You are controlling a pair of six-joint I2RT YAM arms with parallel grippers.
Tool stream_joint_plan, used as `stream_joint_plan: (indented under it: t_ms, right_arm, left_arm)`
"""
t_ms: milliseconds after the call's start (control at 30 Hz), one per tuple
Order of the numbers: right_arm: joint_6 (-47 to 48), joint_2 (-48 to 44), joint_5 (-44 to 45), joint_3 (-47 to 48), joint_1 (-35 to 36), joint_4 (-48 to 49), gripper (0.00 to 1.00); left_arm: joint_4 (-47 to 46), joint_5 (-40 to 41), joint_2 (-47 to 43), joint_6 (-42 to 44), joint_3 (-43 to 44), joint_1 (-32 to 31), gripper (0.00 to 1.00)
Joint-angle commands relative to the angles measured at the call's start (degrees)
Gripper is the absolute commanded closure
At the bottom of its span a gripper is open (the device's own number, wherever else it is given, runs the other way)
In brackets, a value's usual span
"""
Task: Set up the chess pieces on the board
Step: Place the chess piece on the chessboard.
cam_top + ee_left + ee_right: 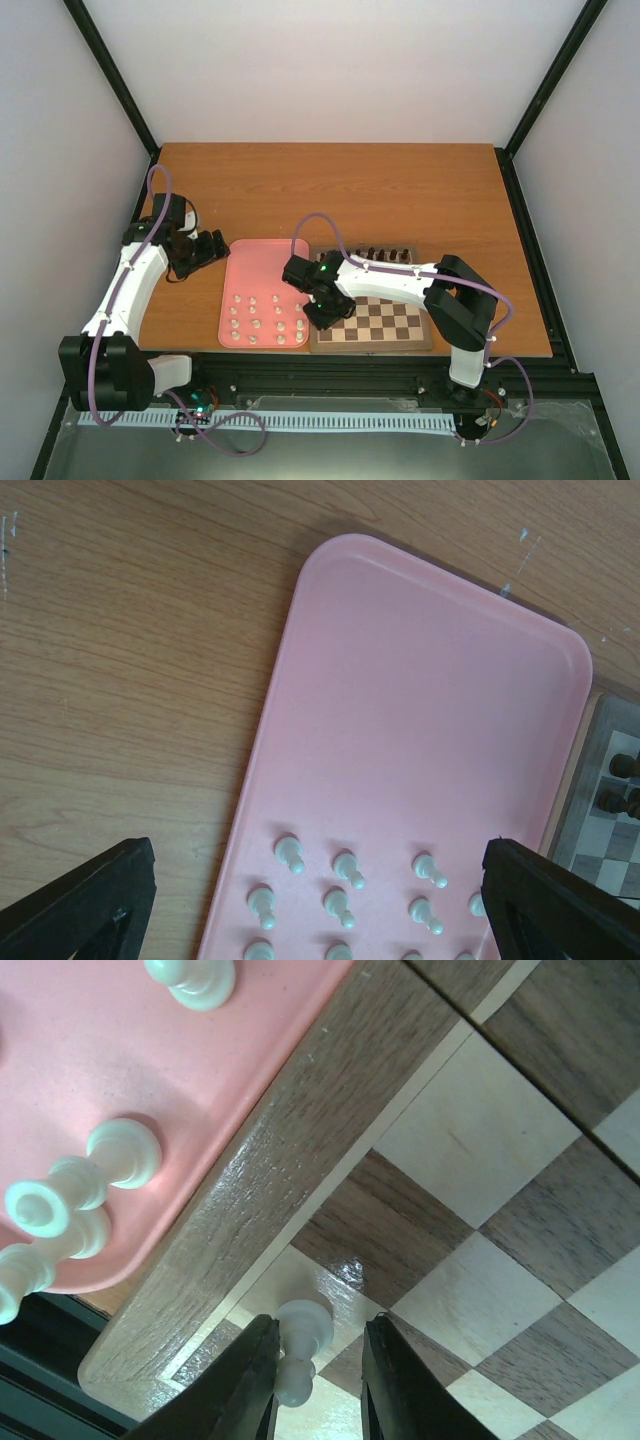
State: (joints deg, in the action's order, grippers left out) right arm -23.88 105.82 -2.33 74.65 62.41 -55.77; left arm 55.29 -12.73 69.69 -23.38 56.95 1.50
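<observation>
The board [385,322] lies right of the pink tray [262,268], which holds several white chess pieces [257,322]. My right gripper [323,317] is low over the board's near-left corner. In the right wrist view the right gripper [318,1360] is open around a white pawn [302,1340] standing on a cream square by the board's border [270,1160]. The left finger touches the pawn and the right finger stands apart from it. My left gripper [213,246] hangs open and empty left of the tray. Its wrist view [315,875] looks down on the white pieces [345,868].
Dark brown pieces [385,254] stand along the board's far edge and also show in the left wrist view [625,770]. The tray [150,1050] butts against the board's left border, with white pieces [95,1170] close to that edge. Bare wooden table [330,190] lies behind.
</observation>
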Motion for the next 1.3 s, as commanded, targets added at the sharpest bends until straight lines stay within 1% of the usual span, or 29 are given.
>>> stream_joint_plan:
  t_ms: [0, 400, 933, 1200, 1233, 1267]
  right_arm:
    - [-0.72, 0.50, 2.24, 1.08, 0.78, -0.81, 0.77]
    - [1.92, 0.14, -1.76, 0.77, 0.79, 1.35, 0.76]
    - [2.90, 0.52, -2.42, 1.29, 0.79, 1.89, 0.76]
    - [2.29, 0.14, -1.00, 1.44, 0.78, 1.77, 0.76]
    - [1.89, -0.18, -0.35, 1.41, 0.78, 1.72, 0.75]
    - [1.46, -0.51, 0.54, 1.50, 0.78, 1.64, 0.72]
  left_arm:
    - [-0.83, -0.89, -0.83, -0.78, 0.23, 0.17, 0.00]
    - [-1.03, -0.90, -0.52, -0.78, 0.23, 0.19, 0.00]
    - [-1.18, -0.64, -0.28, -0.62, 0.03, 0.18, 0.00]
    - [-1.32, -0.69, -0.35, -0.58, -0.16, 0.18, 0.00]
    - [-1.32, -0.69, -0.39, -0.64, -0.17, 0.17, 0.00]
    - [-1.25, -0.77, -0.35, -0.63, -0.14, 0.18, 0.00]
